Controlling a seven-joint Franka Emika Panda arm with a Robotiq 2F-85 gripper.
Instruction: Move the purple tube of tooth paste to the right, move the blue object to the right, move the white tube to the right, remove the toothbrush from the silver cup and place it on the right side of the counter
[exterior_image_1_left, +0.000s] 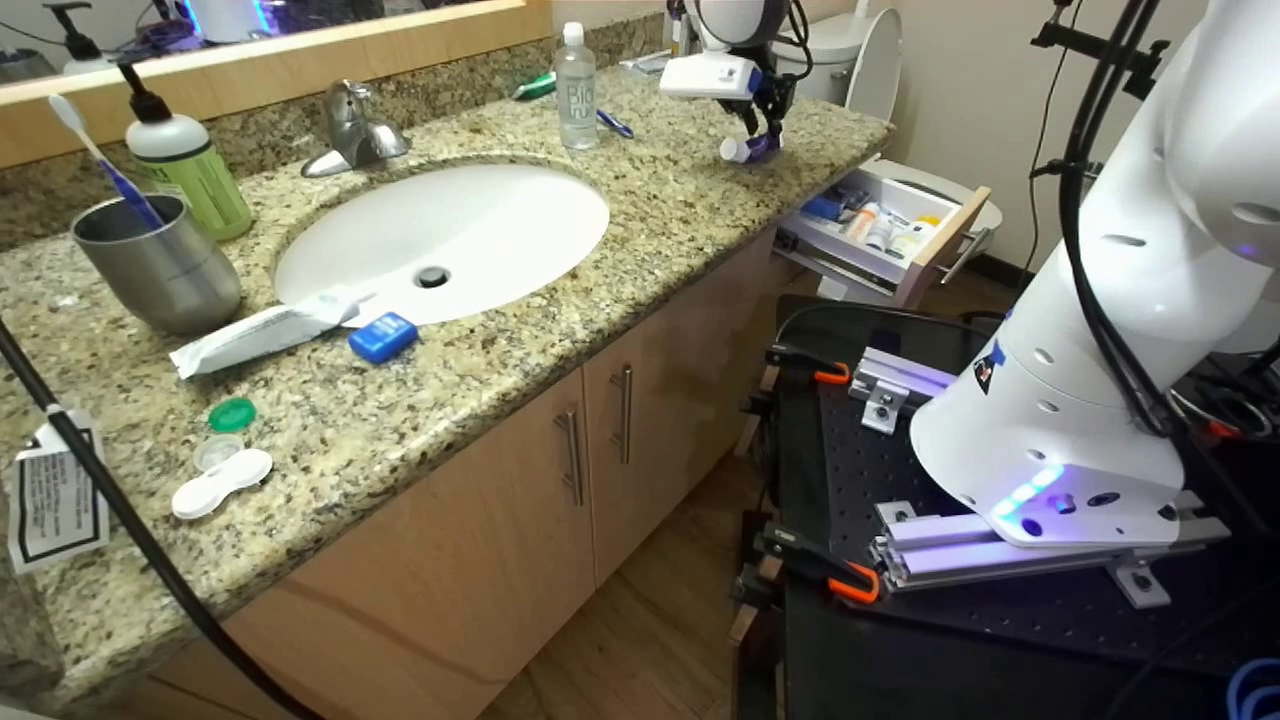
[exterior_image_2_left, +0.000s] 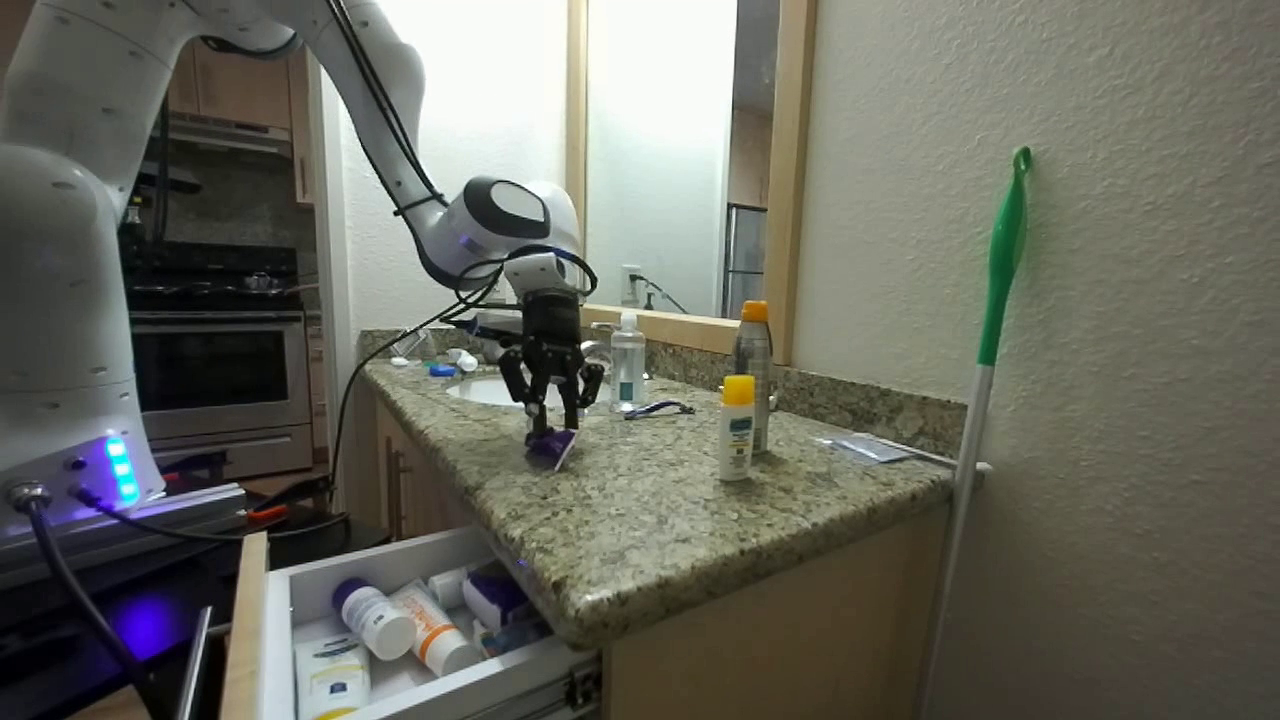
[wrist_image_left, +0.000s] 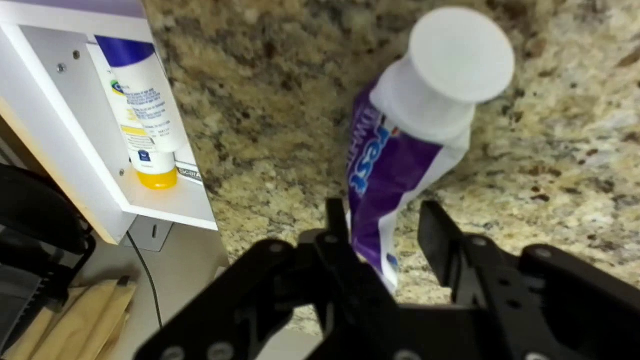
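Black fingers (wrist_image_left: 437, 235) of the gripper (wrist_image_left: 386, 217) stand apart astride the flat tail of the purple tube of tooth paste (wrist_image_left: 390, 165) on the counter (exterior_image_2_left: 640, 530), granite showing between the tube and one finger in the wrist view; whether the other finger touches it cannot be told. Long axis running upward and slightly to the right in that view, the tube ends in a wide white cap (wrist_image_left: 462, 55), which points toward the sink (exterior_image_1_left: 450, 220) in an exterior view. Pale lettering on the purple face reads "rest," with a partial "WHIT" alongside. A clear bottle (exterior_image_1_left: 577, 100) by the sink carries "Bio," and a label inside the open drawer (wrist_image_left: 155, 200) shows "ScarA." The counter's front edge, the drawer jutting out beyond it, passes near the tube, while open granite stretches from the tail to the counter's rounded corner in an exterior view, where a yellow-capped bottle (exterior_image_2_left: 737, 430) and an orange-capped can (exterior_image_2_left: 752, 350) stand toward the wall. Well apart, across the sink, the white tube (exterior_image_1_left: 262, 335) lies with one end at the basin's rim, the blue object (exterior_image_1_left: 383, 337) just beside it, its print too small to read, and the toothbrush (exterior_image_1_left: 112, 170) leans head-up in the silver cup (exterior_image_1_left: 160, 265).
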